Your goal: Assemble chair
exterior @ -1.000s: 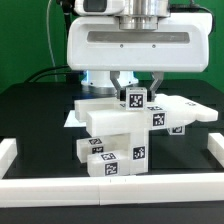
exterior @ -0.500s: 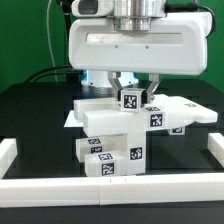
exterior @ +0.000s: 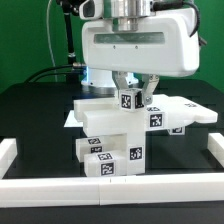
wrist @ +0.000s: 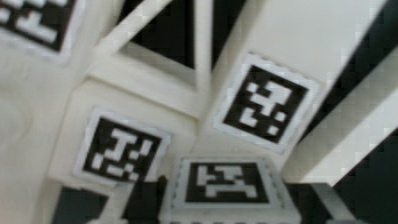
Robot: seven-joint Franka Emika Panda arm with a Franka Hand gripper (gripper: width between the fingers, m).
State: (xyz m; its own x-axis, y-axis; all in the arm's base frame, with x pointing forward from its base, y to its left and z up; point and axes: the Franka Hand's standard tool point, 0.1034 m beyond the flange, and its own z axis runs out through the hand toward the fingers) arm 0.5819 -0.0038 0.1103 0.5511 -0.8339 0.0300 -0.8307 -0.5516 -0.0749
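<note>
The hand (exterior: 135,91) hangs low, its fingers either side of one part; whether they pinch it I cannot tell. The black surface (exterior: 40,115) carries the chair (exterior: 108,140) at its centre, slabs stacked, probably as a steady base. At the stack's twelve o'clock a small tagged block stands between the fingers, seemingly for seating.

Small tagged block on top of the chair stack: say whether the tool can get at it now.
Probably yes: the tool hangs right over the small tagged block, a finger at either side, the block between them. Whether it already grips is unclear.
</note>
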